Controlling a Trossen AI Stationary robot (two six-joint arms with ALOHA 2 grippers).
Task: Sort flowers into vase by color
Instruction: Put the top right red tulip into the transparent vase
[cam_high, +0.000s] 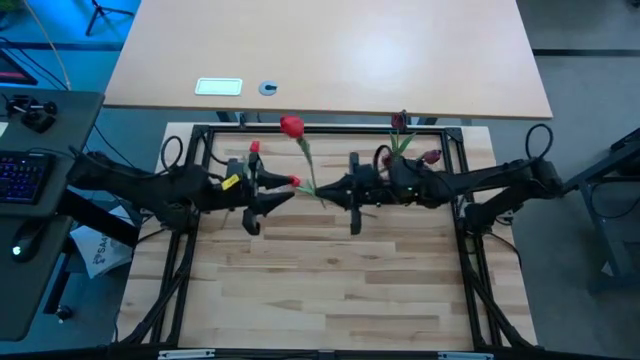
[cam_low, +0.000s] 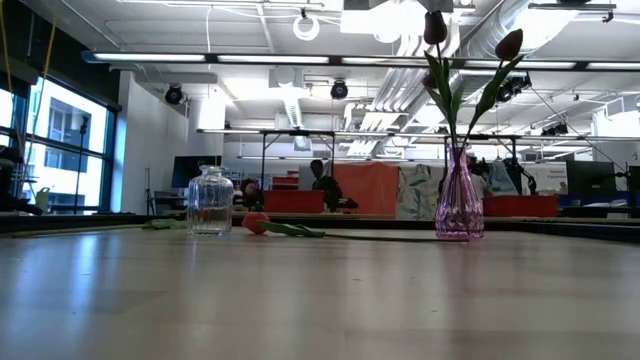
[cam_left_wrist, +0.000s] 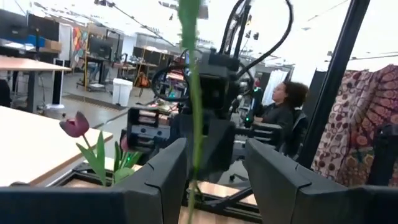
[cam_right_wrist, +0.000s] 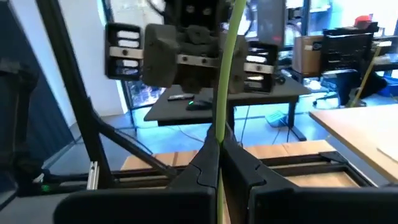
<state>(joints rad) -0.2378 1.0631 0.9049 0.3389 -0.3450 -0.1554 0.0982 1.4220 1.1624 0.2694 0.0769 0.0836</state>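
Meeting mid-air above the table (cam_high: 330, 290), both arms are facing each other: the right pincer (cam_right_wrist: 217, 149) is clamping the red tulip's stem (cam_right_wrist: 225, 68) (head (cam_high: 292, 126) uppermost), the left pincer (cam_left_wrist: 214, 163) is standing part open just short of it.

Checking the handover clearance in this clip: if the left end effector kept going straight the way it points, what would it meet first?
The green stem of the red tulip stands just ahead of the part-open fingers of the left end effector. Just beyond it is the right end effector, shut on that stem; depth is hard to judge.
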